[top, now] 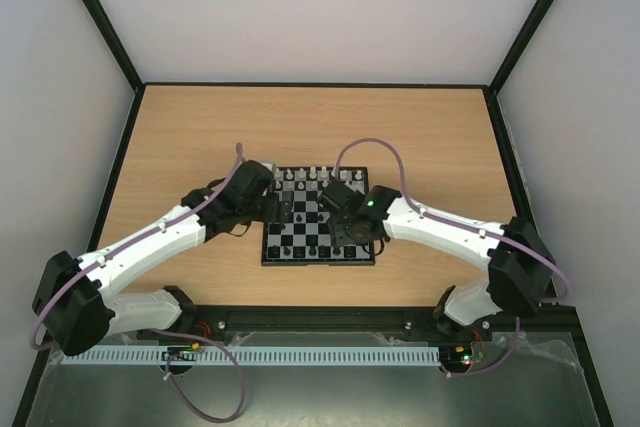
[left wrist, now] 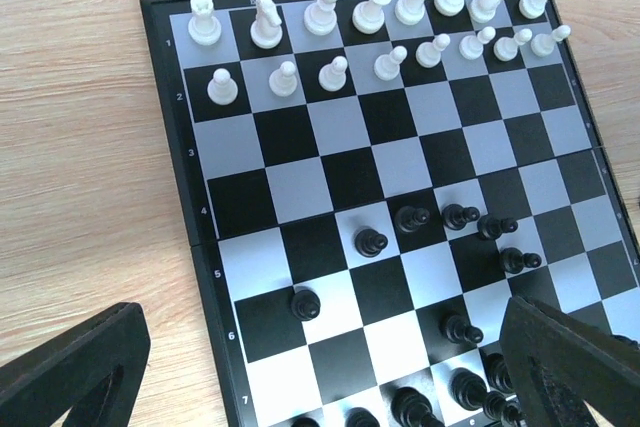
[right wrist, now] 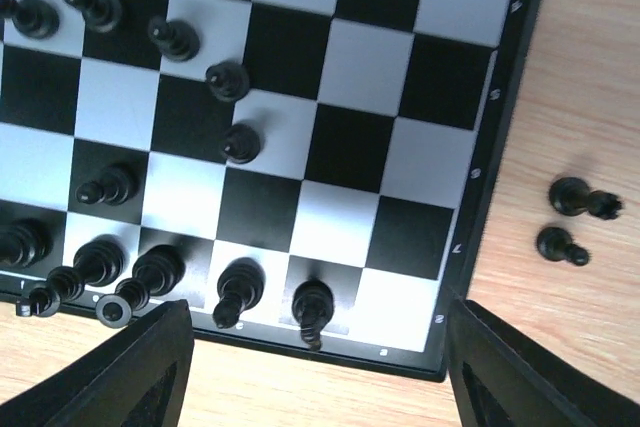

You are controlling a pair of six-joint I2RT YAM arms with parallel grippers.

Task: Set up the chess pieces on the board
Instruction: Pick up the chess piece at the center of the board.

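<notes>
Black is the unfinished side. The small black-and-pale-grey chequered chessboard (left wrist: 188, 197) lies mid-way across the light wooden table (top: 200, 127), between the two arms. On it the cream-white chess pieces (left wrist: 322, 12) fill the two far ranks, while the glossy black chess pieces (left wrist: 370, 242) are only partly in order. Several black pawns stand loose on middle squares. In the right wrist view the near back rank holds pieces up to its corner square, which is bare.

The right gripper (right wrist: 318, 347) hovers over that near right corner, jaws spread and nothing between the pads. The left gripper (left wrist: 325, 347) hangs at the board's left side, jaws spread wide and likewise empty.

The step in hand looks like fetching the next black piece. Two candidates rest on the wood just beside the board's right edge: a taller black piece (right wrist: 578, 197) and a small black pawn (right wrist: 558, 245), close together. I cannot tell whether they stand or lie.

To do this well, the right arm should descend on one of them from above, with its fingers astride the narrow part. It should be turned so that the neighbour stays outside the jaws, and should close gently, since such tiny glossy figures probably slip or tip.

The back-rank pieces crowd together, and a small black ring-like shape (right wrist: 113, 309), the top of a tall standing piece, shows at the near rim. A low sweep could knock them over.
</notes>
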